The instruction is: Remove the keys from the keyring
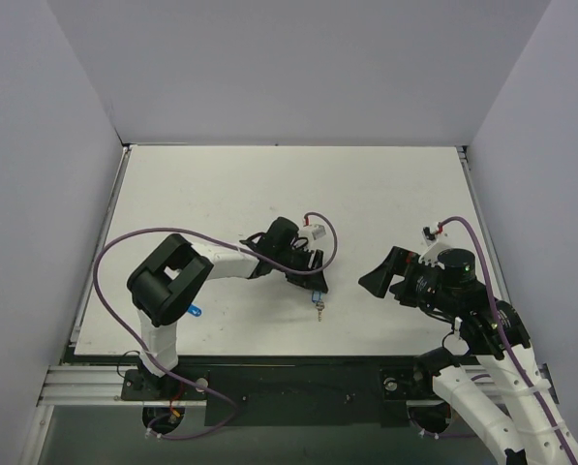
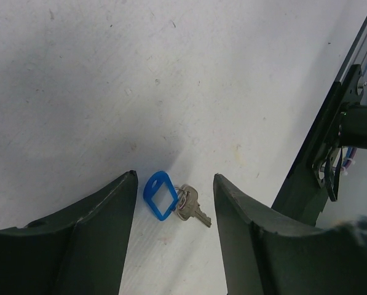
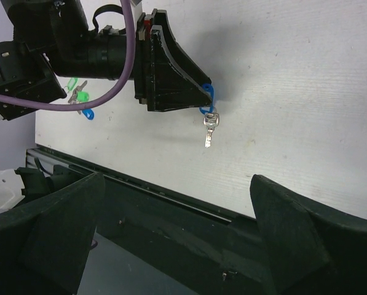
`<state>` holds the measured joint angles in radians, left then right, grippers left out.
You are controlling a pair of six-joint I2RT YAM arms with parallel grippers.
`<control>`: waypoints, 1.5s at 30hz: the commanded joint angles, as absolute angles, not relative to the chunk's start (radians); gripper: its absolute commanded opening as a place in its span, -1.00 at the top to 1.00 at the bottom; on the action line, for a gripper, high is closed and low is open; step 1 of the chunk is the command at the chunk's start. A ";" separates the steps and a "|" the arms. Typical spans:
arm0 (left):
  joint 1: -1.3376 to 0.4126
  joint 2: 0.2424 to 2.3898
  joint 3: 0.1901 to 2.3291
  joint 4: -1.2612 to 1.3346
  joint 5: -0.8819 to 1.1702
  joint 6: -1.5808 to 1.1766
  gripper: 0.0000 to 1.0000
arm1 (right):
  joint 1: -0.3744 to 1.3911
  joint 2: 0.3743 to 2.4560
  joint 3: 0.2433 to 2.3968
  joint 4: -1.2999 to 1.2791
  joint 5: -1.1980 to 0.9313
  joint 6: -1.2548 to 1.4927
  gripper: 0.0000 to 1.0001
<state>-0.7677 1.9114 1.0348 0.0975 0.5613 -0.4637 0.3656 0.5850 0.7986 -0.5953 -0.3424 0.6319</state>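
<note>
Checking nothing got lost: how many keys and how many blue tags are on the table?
Keys: more than 1
Blue tags: 2, the keyring tag and a dark blue tag bunched with green tags
Total: more than 3

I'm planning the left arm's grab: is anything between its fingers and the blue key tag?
Nothing visible. The keyring and its key lie on the table just ahead of the open left gripper.

1. We saw a white table (image 1: 385, 194), its surface faintly speckled and scuffed.
2. We noted a bunch of green and dark blue tags (image 3: 80, 95) lying on it, towards its near left part.
3. Pale walls (image 1: 298, 58) enclosed three sides.
</note>
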 commanded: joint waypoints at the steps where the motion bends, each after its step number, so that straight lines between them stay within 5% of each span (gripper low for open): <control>1: -0.790 1.901 1.025 0.144 0.571 -0.459 -0.23 | 0.359 0.586 0.818 -0.598 -0.356 0.637 -1.00; 17: -0.816 1.885 0.996 0.146 0.531 -0.454 0.15 | 0.359 0.601 0.822 -0.598 -0.356 0.635 -1.00; 19: -0.818 1.890 1.000 0.144 0.534 -0.453 0.27 | 0.357 0.600 0.821 -0.597 -0.357 0.637 -1.00; 23: -0.822 1.890 1.012 0.130 0.531 -0.449 1.00 | 0.357 0.603 0.816 -0.595 -0.357 0.637 -1.00; 45: -0.844 1.533 1.244 -0.159 0.592 -0.437 1.00 | 0.357 0.635 0.960 -0.347 -0.385 0.787 -1.00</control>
